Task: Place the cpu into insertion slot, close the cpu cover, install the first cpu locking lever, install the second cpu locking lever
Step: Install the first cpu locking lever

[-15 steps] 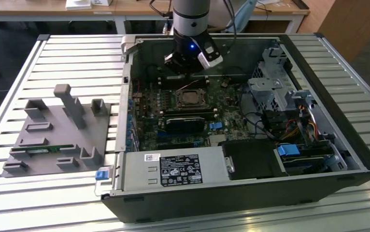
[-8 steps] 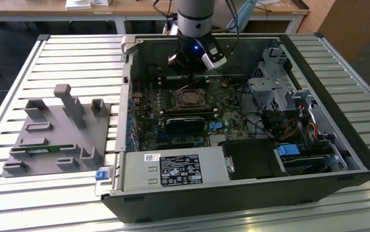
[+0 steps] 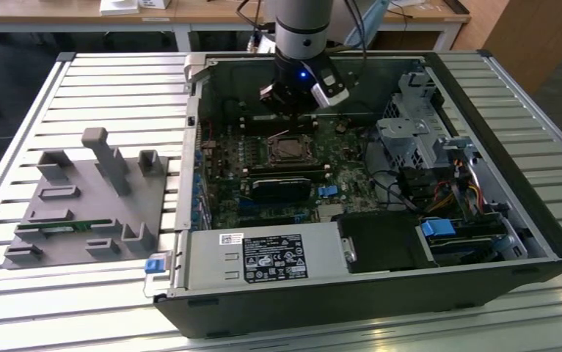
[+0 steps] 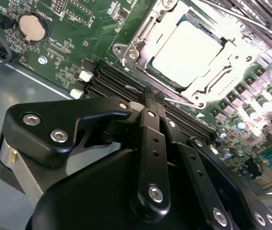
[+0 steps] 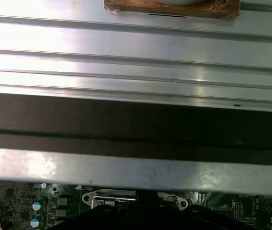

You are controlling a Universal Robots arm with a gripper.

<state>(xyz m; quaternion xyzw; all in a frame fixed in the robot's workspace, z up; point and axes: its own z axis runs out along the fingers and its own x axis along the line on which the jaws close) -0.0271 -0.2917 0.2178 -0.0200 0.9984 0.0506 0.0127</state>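
The cpu (image 4: pixel 186 50) lies flat in the insertion slot (image 3: pixel 286 150) on the green board, its silver top bright in the second wrist view. The cpu cover (image 4: pixel 137 47), a silvery frame, lies down around it. My gripper (image 4: pixel 153 93) hangs just beside the socket's edge with its two black fingers pressed together and nothing visible between them. A thin silvery lever wire (image 4: pixel 180 101) runs along that edge right by the fingertips. In the exterior view the gripper (image 3: pixel 291 103) is inside the computer case, just behind the socket.
Black memory slots (image 4: pixel 109 82) run under the fingers, and a coin battery (image 4: pixel 32 27) sits further off. The case wall (image 5: pixel 136 129) rises close behind the arm. A power supply (image 3: pixel 261 260), a drive cage (image 3: pixel 413 136) and a grey fixture (image 3: pixel 85 198) on the slatted table surround the work.
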